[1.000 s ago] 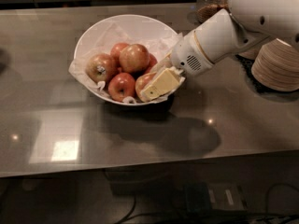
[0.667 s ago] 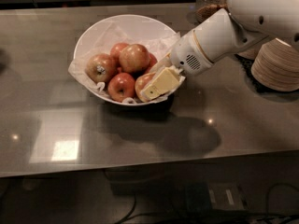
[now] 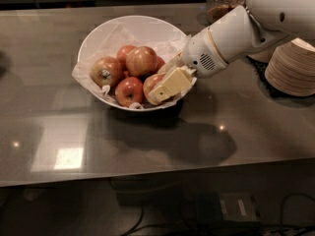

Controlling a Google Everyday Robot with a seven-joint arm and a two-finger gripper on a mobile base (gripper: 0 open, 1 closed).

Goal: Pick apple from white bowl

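Note:
The white bowl (image 3: pixel 98 36), lined with crinkled white paper, stands on the grey table and holds several apples. The large red-orange apple (image 3: pixel 151 84) with a yellowish blush lies at the bowl's front right and is partly covered. My gripper (image 3: pixel 169 82) reaches down into the bowl from the right on its white arm. It lies right against this apple, with its cream-coloured end across the apple's right side. A smaller deep-red apple (image 3: pixel 129 90) lies to the left of it. Another apple (image 3: pixel 105 72) lies at the bowl's left and a big one (image 3: pixel 141 60) behind.
Stacks of tan paper bowls (image 3: pixel 294 68) stand at the right edge, close behind my arm. A glass jar (image 3: pixel 224 1) stands at the back. The grey table (image 3: pixel 74 146) runs left and forward to its front edge.

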